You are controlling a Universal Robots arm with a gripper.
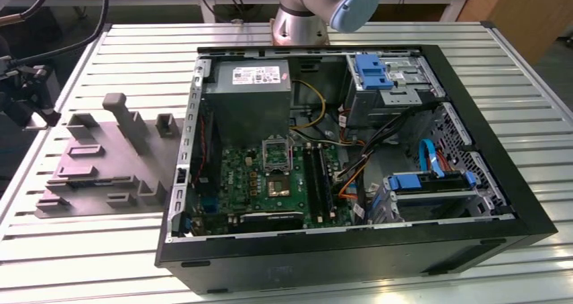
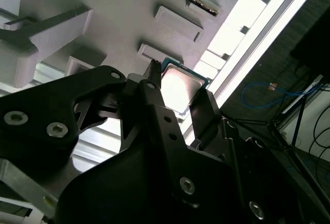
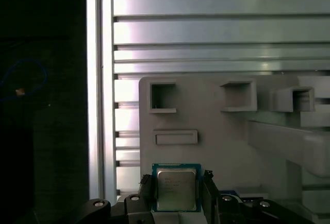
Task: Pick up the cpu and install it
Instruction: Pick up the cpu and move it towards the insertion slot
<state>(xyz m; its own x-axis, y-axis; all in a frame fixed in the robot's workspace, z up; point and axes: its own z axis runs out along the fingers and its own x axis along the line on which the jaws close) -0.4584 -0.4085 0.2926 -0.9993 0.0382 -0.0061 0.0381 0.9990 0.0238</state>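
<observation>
Hand [image 3: 176, 178] pinched narrow on opposite edges of cpu [image 3: 176, 192], at corner of grey tray [image 3: 221, 147] on bench [image 3: 206, 28]. Thin edge grip: could slip or tilt if pinch sits off-centre.

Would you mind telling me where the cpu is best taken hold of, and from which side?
It is probably best to take the cpu by two opposite thin edges, coming straight down from above. It appears to lie flat between the fingers, metal lid up, so its broad face offers no hold. The claw already holds it.
</observation>
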